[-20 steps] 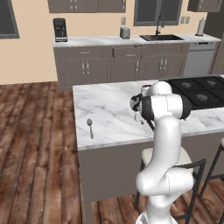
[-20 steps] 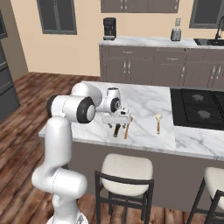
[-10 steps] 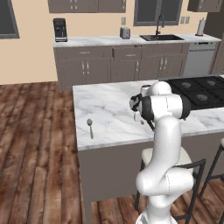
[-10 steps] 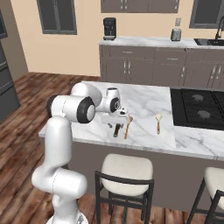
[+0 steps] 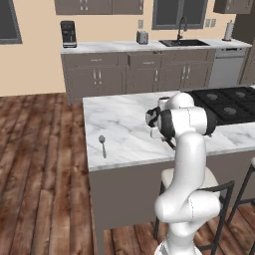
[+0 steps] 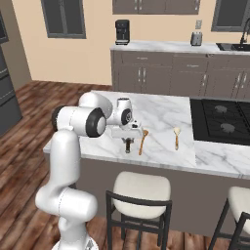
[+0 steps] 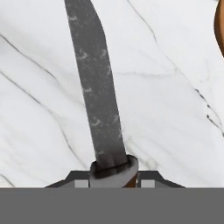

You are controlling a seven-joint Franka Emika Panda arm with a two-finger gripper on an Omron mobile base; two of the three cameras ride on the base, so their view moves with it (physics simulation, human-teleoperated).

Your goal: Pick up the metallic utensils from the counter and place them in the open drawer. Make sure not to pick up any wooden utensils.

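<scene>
Hand view, nearest item first: the gripper (image 7: 113,183) stands low over the counter (image 5: 124,119) with the knife (image 7: 96,87) directly under it. The knife's collar sits between the two fingertips and the grey blade runs straight ahead of the hand. The jaws stand narrow on either side of the collar. Whether they already pinch it cannot be told, and the knife lies flat on the marble, not lifted.

Just beside the hand lies the orange-brown wooden spoon (image 6: 142,141), close to the knife but apart from it. Judgement: this closeness is the one hazard to the grasp. Further from the hand on that same side, near the stovetop (image 6: 222,119), lies a paler spoon-shaped utensil (image 6: 176,138) that also looks wooden.

Well apart from the hand, at the opposite side of the counter near its front edge, lies the silver-grey spoon (image 5: 102,144), untouched.

Far beyond the hand, in the cabinet row against the wall, one drawer (image 5: 144,61) appears to stand out from its neighbours. Its inside cannot be seen from here.

Progress, as judged: nothing shows as delivered. The first pick is in hand at the knife. Lifting it, carrying it to the drawer, and the whole cycle for the metal spoon are left.

Count:
- Metallic utensils: two (one knife, one spoon), both on the counter.
- Wooden-looking utensils: two.
- Open drawers: one.
</scene>
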